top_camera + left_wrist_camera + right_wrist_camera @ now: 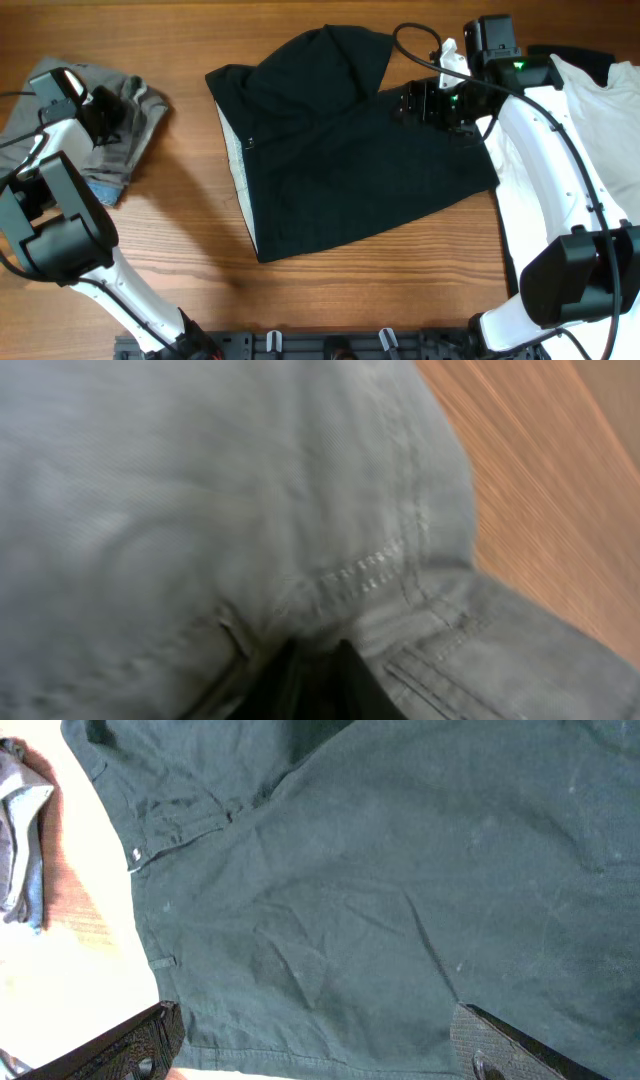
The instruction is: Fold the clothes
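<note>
**Status: both arms over clothes, right end effector open**

1. Black garment. I see the black garment (340,160) lying spread out in the middle of the desk (180,240). Its upper part is folded over itself, and a pale inner face shows along its left edge. In the right wrist view (380,870) a belt loop and seam lines show on the cloth, which lies mostly flat with light creases.

2. Right end effector. The right end effector (425,105) hangs over the upper right part of the black garment. In the right wrist view (318,1015) its two fingers stand wide apart with flat cloth beneath them. I read it as open, with nothing gripped.

3. Grey trousers. The grey trousers (130,110) lie bunched at the far left of the desk, well apart from the black garment.

4. Left end effector. The left end effector (105,118) is down on the grey trousers. The left wrist view is blurred. Grey fabric (250,510) fills most of it, and only dark finger tips (300,685) show at the bottom edge. The jaws are nearly closed at the cloth, but I cannot tell whether they are opening or closing.

5. White T-shirt. The white T-shirt (600,110) lies at the far right, partly under the right arm.
</note>
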You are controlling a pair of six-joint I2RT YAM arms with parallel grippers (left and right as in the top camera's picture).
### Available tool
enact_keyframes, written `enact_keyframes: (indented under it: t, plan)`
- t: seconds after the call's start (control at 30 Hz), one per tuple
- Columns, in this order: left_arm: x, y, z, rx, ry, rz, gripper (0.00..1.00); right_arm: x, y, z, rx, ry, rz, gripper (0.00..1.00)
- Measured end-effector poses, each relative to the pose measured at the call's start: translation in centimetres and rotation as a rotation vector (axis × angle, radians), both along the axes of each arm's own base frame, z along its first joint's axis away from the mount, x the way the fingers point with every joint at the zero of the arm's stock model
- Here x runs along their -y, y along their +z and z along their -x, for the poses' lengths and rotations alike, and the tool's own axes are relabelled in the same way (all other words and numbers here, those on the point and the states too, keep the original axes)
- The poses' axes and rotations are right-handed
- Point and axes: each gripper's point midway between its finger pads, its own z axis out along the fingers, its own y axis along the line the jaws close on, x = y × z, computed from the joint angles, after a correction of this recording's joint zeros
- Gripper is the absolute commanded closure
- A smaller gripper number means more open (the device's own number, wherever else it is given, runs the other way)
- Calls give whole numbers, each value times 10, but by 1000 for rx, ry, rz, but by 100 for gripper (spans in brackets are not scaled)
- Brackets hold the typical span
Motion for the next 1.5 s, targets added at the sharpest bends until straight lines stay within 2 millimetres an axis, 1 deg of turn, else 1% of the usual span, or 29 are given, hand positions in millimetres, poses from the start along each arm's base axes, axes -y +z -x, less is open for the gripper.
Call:
enact_keyframes:
  t: [0.07, 0.13, 0.17, 0.2, 0.27, 0.3, 0.33, 0.37, 0.4, 0.43, 0.47, 0.5, 0.53, 0.57, 0.63, 0.73, 0.8, 0.87, 0.93, 1.03, 1.1, 1.17, 1.27, 1.33, 1.37, 1.4, 1.43, 1.47, 1.5]
  plan:
    - [7, 5, 3, -14, -33, -3, 67, 0, 1, -3, 12, 0, 0, 9]
    - [18, 17, 7, -21, -74, -17, 57, 0, 1, -5, 20, -4, -1, 7]
    - [23, 23, 8, -21, -89, -22, 48, 0, 2, -6, 21, -14, 0, 4]
    - [31, 32, 10, -20, -111, -29, 40, 2, 1, -7, 21, -29, 4, 4]
    - [51, 59, 12, 2, -157, -38, 34, 8, 0, -10, 12, -75, 16, 4]
    - [61, 71, 13, 16, -183, -42, 32, 13, 0, -10, 4, -102, 21, 4]
    - [77, 89, 16, 29, -213, -44, 32, 21, -2, -11, -11, -147, 30, 4]
    - [93, 104, 21, 36, -247, -41, 33, 30, -3, -11, -28, -187, 37, 5]
    - [112, 116, 28, 34, -286, -31, 36, 40, -5, -11, -42, -226, 43, 5]
    - [130, 124, 36, 23, -324, -19, 39, 51, -6, -10, -58, -265, 47, 5]
    - [143, 127, 43, 5, -351, -5, 39, 59, -7, -9, -73, -301, 47, 5]
    - [176, 123, 65, -77, -422, 33, 39, 79, -9, -7, -91, -354, 59, 5]
    - [188, 118, 74, -117, -449, 49, 41, 85, -9, -6, -100, -372, 62, 5]
    - [203, 109, 90, -196, -481, 76, 43, 92, -10, -3, -113, -390, 63, 5]
    - [229, 92, 120, -328, -539, 111, 47, 102, -11, -1, -127, -413, 68, 5]
    - [261, 73, 153, -455, -622, 132, 41, 109, -12, 1, -126, -411, 77, 5]
    - [278, 56, 179, -547, -652, 146, 39, 109, -12, 1, -123, -398, 83, 4]
    - [286, 41, 200, -617, -649, 162, 40, 109, -12, 2, -123, -390, 87, 2]
    - [289, 22, 228, -712, -630, 181, 41, 109, -12, 2, -123, -384, 89, 1]
    - [295, -1, 261, -796, -625, 215, 44, 109, -13, 3, -126, -384, 89, 1]
    - [298, -12, 278, -837, -630, 229, 44, 109, -13, 4, -129, -384, 89, 1]
    - [302, -21, 291, -865, -633, 241, 49, 109, -13, 5, -135, -384, 90, 1]
    - [305, -29, 301, -875, -625, 257, 53, 108, -13, 5, -136, -384, 90, 1]
    - [309, -30, 302, -870, -616, 277, 58, 108, -13, 5, -136, -384, 90, 0]
    - [311, -30, 303, -865, -615, 289, 63, 108, -13, 5, -136, -384, 90, 0]
    - [313, -31, 304, -863, -614, 296, 72, 108, -13, 5, -136, -384, 90, 1]
    - [315, -31, 305, -859, -615, 304, 85, 108, -13, 5, -136, -384, 90, 0]
    - [316, -31, 305, -856, -612, 312, 95, 108, -13, 5, -136, -384, 90, 1]
    - [318, -32, 305, -848, -614, 317, 96, 108, -13, 5, -136, -384, 90, 0]
